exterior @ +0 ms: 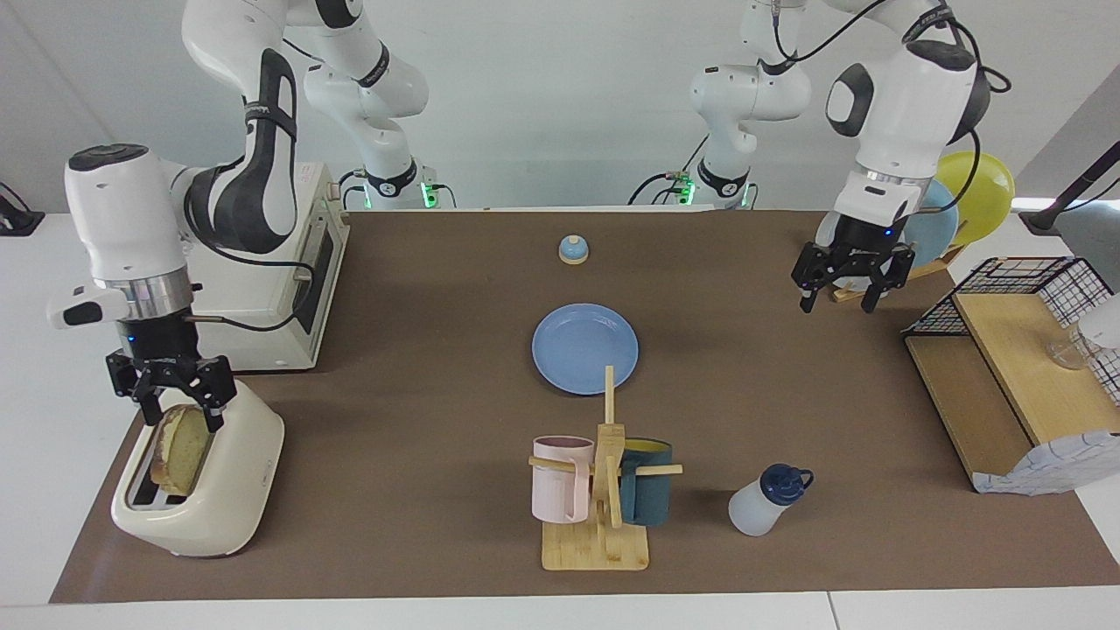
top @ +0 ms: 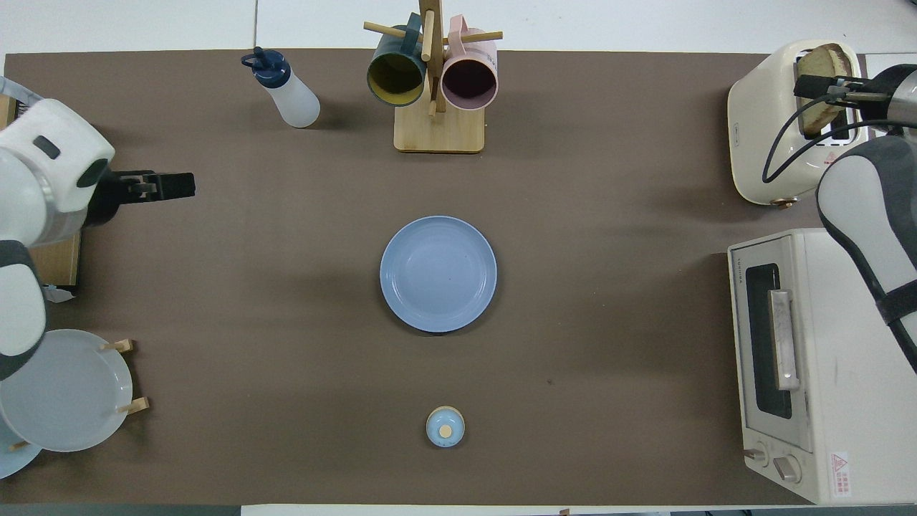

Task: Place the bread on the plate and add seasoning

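The right pincer [exterior: 180, 416] hangs at a slant over the toaster [exterior: 219, 490], with one finger on each side of the top edge of the bread [exterior: 179, 451]. The fingers are spread, and I cannot tell whether they touch the crust. The bread stands upright in the toaster slot, at the right arm's end of the tabletop [exterior: 420, 350], and the toaster is farther from the robots than the toaster oven [exterior: 262, 280] beside it.

The left pincer [exterior: 838, 299] is in the air over the brown mat, near the wooden plate rack [exterior: 884, 282], and its fingers are spread with nothing between them.

The blue plate [exterior: 585, 347] lies flat in the middle of the mat, with nothing on it. The small bell [exterior: 573, 249] is nearer to the robots than the plate. The wooden mug tree [exterior: 604, 490], carrying a pink mug [exterior: 560, 477] and a dark teal mug [exterior: 649, 493], is farther from the robots than the plate. The seasoning bottle [exterior: 768, 500] stands leaning a little beside the mug tree, toward the left arm's end, with its navy cap on.
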`<state>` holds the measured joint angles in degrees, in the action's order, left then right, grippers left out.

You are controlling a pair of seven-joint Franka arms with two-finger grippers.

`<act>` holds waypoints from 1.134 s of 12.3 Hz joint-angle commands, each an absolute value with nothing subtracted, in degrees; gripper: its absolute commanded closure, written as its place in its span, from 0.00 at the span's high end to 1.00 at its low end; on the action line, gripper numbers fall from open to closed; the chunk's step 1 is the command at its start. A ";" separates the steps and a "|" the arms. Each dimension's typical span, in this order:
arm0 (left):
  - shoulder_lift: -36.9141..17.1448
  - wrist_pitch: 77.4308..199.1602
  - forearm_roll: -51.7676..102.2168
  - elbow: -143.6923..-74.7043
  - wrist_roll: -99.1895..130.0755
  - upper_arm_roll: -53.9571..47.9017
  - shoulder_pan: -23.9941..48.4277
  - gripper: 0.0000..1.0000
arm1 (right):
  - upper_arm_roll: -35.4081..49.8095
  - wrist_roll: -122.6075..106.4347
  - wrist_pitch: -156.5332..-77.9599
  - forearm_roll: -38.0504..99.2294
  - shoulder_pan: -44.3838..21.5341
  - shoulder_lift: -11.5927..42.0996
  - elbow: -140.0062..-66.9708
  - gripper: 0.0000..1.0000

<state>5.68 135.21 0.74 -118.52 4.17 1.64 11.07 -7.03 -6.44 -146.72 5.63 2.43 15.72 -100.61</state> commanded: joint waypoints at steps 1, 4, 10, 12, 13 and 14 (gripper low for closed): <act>3.45 148.92 -4.19 -125.14 6.23 2.02 13.70 1.00 | -6.85 -14.30 -145.64 6.42 3.25 15.21 -101.16 0.13; -3.85 160.64 -4.92 -126.21 12.64 2.28 17.22 1.00 | -6.94 -18.37 -139.42 6.24 4.13 15.29 -97.84 0.00; -14.40 175.15 -4.57 -125.07 13.10 2.90 18.72 1.00 | -3.35 -18.63 -117.72 -11.48 -1.21 14.07 -79.64 0.00; -17.99 175.95 -4.31 -122.19 13.18 4.82 20.73 1.00 | -2.12 -17.41 -109.99 -11.17 -6.83 10.83 -79.80 0.00; -20.63 176.04 -4.13 -119.73 13.36 8.49 23.96 1.00 | -1.94 -14.36 -110.04 -9.60 -9.47 10.55 -79.80 0.00; -22.39 177.18 -4.04 -118.32 15.01 13.75 28.17 1.00 | -1.67 -11.19 -110.39 -7.75 -11.49 10.29 -80.24 0.00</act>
